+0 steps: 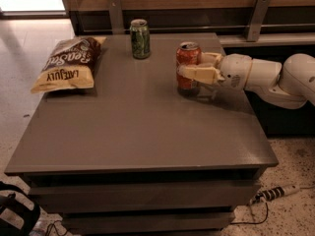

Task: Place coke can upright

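Note:
The red coke can [187, 67] stands upright on the grey table [133, 127], right of centre toward the far side. My gripper [196, 67] reaches in from the right on a white arm, and its cream fingers [201, 73] sit on either side of the can's middle, closed around it. The can's base appears to rest on the tabletop.
A green can [140, 39] stands upright at the far edge, left of the coke can. A chip bag [69, 64] lies at the table's far left. A wooden wall with metal brackets runs behind the table. A power strip [275, 192] lies on the floor at right.

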Motion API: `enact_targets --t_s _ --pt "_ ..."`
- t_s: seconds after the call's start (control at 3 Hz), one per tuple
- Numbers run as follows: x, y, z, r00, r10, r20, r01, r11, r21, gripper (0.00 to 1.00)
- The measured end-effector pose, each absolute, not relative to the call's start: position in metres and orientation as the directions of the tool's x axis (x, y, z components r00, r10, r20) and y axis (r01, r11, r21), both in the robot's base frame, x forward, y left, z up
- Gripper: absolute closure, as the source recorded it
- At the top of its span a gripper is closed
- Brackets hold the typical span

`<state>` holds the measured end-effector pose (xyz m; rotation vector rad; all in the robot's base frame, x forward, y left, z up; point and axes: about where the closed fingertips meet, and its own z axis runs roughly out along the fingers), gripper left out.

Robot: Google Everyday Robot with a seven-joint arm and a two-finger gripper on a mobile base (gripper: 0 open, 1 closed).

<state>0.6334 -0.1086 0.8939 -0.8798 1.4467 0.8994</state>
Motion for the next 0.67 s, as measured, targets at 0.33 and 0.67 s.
enact_targets --t_s 0.33,0.67 --pt "0.6349 -0.1065 0.8868 -0.063 -0.010 -0.998 -0.893 0.448 0.052 1.00" --pt "0.6357 -0.1060 0.8799 -0.064 0.013 -0.998 -0.881 0.468 0.062 1.00"
